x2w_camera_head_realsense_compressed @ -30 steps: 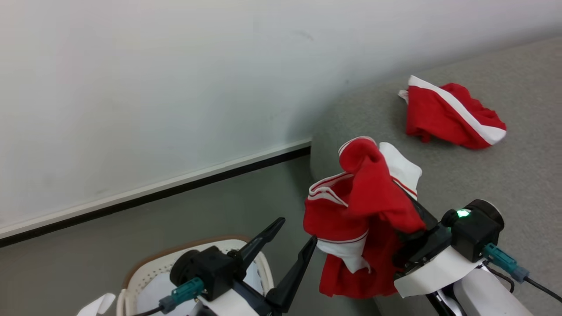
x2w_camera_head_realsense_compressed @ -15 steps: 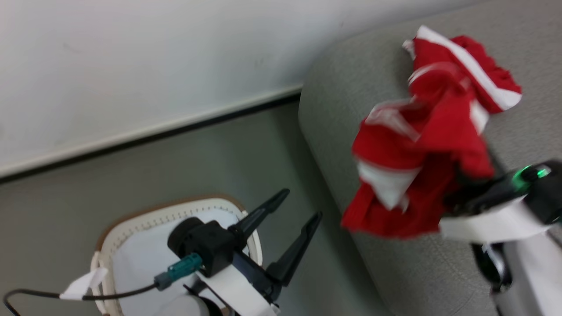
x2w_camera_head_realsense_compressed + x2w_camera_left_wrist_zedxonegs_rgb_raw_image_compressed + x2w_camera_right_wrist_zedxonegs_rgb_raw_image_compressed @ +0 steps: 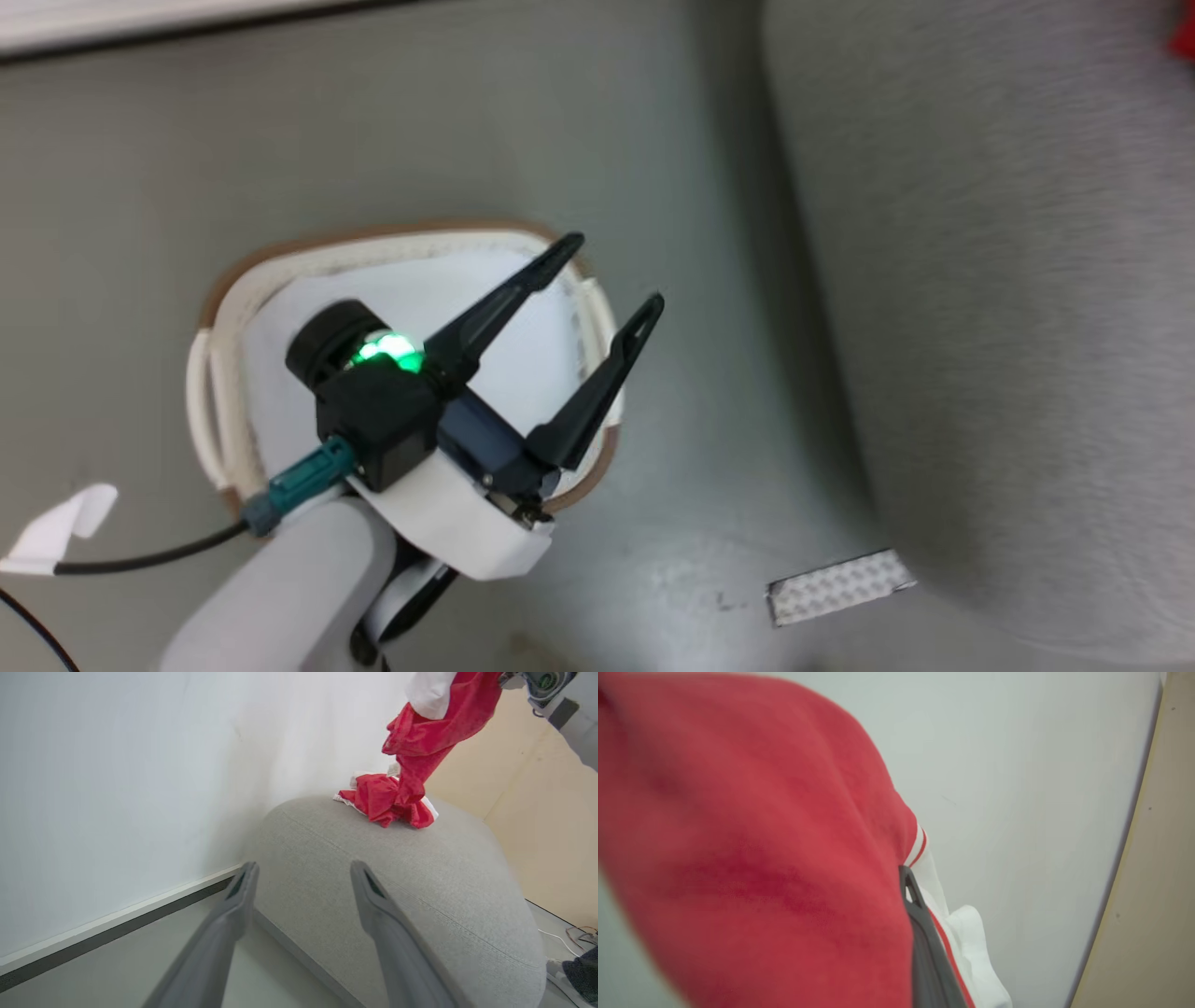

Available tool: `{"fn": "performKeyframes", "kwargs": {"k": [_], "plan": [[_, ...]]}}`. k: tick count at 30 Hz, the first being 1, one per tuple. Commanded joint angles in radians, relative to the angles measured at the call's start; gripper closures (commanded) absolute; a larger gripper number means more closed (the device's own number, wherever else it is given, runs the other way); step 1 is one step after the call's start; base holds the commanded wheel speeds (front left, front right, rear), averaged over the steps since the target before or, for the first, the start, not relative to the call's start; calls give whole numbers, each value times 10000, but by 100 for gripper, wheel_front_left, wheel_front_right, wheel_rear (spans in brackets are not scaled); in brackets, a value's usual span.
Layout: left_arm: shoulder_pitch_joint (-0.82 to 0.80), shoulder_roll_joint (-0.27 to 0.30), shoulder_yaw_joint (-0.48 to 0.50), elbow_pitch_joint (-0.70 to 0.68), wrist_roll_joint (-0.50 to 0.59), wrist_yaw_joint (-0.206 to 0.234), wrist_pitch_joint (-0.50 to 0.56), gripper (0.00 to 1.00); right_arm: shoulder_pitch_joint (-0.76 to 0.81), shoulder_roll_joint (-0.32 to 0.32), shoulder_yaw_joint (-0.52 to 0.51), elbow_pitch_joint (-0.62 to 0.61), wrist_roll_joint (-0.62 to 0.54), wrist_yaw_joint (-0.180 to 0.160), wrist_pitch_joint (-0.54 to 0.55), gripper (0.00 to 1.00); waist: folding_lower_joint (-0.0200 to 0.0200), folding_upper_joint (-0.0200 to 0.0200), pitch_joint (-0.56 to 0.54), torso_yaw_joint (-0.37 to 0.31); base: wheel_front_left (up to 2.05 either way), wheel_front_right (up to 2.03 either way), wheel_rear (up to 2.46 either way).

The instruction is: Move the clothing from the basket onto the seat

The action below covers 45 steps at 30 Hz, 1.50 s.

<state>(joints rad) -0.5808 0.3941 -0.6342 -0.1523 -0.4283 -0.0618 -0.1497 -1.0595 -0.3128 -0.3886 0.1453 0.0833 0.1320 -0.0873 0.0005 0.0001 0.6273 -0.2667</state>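
Mid-carry: red garment (image 3: 434, 723) clenched in right gripper (image 3: 900, 879), hanging above seat (image 3: 397, 882), over second garment (image 3: 373, 802) lying there. Left gripper (image 3: 614, 271) spread wide, empty, over basket (image 3: 224, 308) with pale liner (image 3: 401, 289). Next, probably: lower onto seat, release well back from edge.

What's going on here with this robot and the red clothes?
The robot is moving red sportswear from the basket to the grey seat. Its right gripper is shut on one red garment, which hangs above the seat, right over a second red garment lying there. The left gripper is open and hovers over the basket, where the pale liner shows.
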Motion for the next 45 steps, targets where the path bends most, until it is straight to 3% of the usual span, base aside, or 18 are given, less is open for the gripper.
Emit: {"fn": "performKeyframes", "kwargs": {"k": [1, 5, 8, 10, 17, 19, 20, 26, 35, 45], "plan": [[-164, 36, 24, 5, 167, -37, -94, 0, -390, -293, -311, 139, -238, -26, 145, 100, -5, -1, 817, 828, 0, 0, 0], [-381, -40, 109, 29, 111, -66, -359, 0, -1527, -1117, -1651, 1012, -1306, -26, 902, 100, -5, -1, 1188, 1280, 0, 0, 0], [-424, -24, 156, 5, 75, -58, -442, 0, -1741, -1211, -2672, 1520, -2303, -26, 1280, 100, -5, -1, 1515, 1543, 0, 0, 0], [-394, -25, 171, -10, 61, -21, -464, 0, -1534, -732, -3410, 1703, -3009, -26, 1248, 100, -5, -1, 1735, 1693, 0, 0, 0], [-34, 83, 163, -18, 37, 165, -501, 0, -804, 1968, -5209, 1307, -4892, -26, 881, 100, -5, -1, 2073, 1788, 0, 0, 0], [54, 149, 143, 80, 98, 201, -523, 0, -559, 2349, -5338, 1158, -5103, -26, 783, 53, -5, -1, 1912, 1764, 0, 0, 0], [88, 179, 155, 143, 148, 229, -554, 0, -446, 2461, -5336, 1101, -5146, -26, 790, 0, -5, -1, 1792, 1748, 0, 0, 0], [303, 129, 352, 432, -58, 441, -741, 0, 494, 2640, -4521, 1042, -4816, -26, 609, 0, -5, -1, 935, 1523, 0, 0, 0], [1554, -113, 943, 1512, -594, 986, -1078, 0, 2862, 2610, -2813, 2791, -3639, -26, -1392, 0, -5, -1, -1457, 1068, 0, 0, 0], [3792, -647, 2127, 2052, -666, 1493, -1151, 0, 5264, 2613, -1354, 3058, -2320, -26, -1782, 0, -5, -1, -3935, 1100, 0, 0, 0]]}}
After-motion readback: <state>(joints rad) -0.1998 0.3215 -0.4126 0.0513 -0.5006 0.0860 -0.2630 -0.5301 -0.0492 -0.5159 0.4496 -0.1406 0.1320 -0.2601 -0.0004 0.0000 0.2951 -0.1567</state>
